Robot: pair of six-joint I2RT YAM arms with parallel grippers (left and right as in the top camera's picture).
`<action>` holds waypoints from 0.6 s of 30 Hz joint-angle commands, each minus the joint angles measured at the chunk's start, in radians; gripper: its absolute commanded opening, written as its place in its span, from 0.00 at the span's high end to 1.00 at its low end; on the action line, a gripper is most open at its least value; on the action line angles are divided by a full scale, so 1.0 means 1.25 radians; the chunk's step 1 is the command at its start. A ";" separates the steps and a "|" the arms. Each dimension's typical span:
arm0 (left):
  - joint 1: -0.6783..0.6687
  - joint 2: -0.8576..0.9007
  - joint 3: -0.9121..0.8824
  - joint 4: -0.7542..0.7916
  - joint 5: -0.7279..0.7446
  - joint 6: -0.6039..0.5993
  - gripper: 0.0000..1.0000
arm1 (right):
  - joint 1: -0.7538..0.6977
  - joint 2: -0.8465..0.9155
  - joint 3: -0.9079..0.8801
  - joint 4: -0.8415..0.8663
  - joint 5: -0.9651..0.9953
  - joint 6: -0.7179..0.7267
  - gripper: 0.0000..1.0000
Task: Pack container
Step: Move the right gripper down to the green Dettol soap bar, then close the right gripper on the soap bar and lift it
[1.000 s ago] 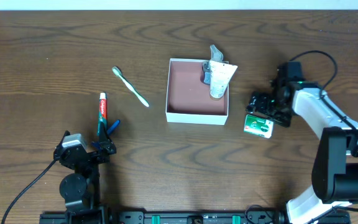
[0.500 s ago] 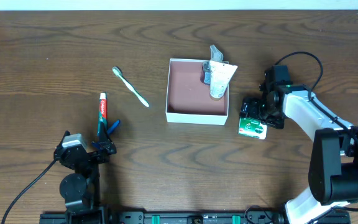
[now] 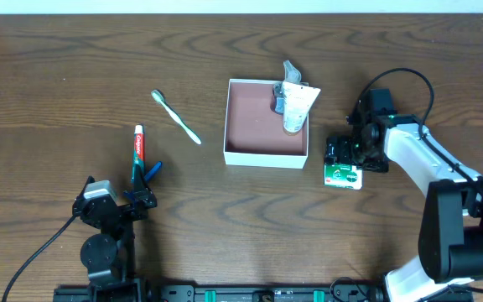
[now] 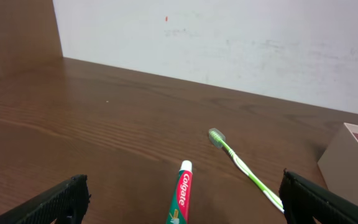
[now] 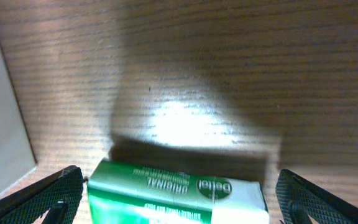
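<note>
My right hand [image 5: 178,186], fingers wide apart, straddles the green Dettol box [image 3: 344,175] beside the container [image 3: 264,156] — my left hand [image 4: 182,200], equally spread, faces the Colgate tube [image 3: 139,149].

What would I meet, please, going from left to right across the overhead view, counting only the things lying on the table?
toothpaste tube → toothbrush → container → green box
</note>
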 commanded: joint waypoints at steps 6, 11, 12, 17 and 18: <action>0.005 -0.005 -0.011 -0.032 0.009 0.010 0.02 | -0.003 -0.019 -0.007 -0.031 -0.007 -0.089 0.01; 0.005 -0.005 -0.011 -0.032 0.009 0.010 0.02 | 0.006 -0.019 -0.007 -0.030 -0.007 -0.094 0.01; 0.005 -0.005 -0.011 -0.032 0.009 0.010 0.02 | 0.009 -0.019 -0.007 -0.030 -0.007 -0.094 0.01; 0.005 -0.005 -0.011 -0.032 0.009 0.010 0.02 | 0.037 -0.019 -0.007 -0.031 -0.009 -0.094 0.01; 0.005 -0.005 -0.011 -0.032 0.009 0.010 0.02 | 0.045 -0.019 -0.007 -0.031 -0.011 -0.094 0.01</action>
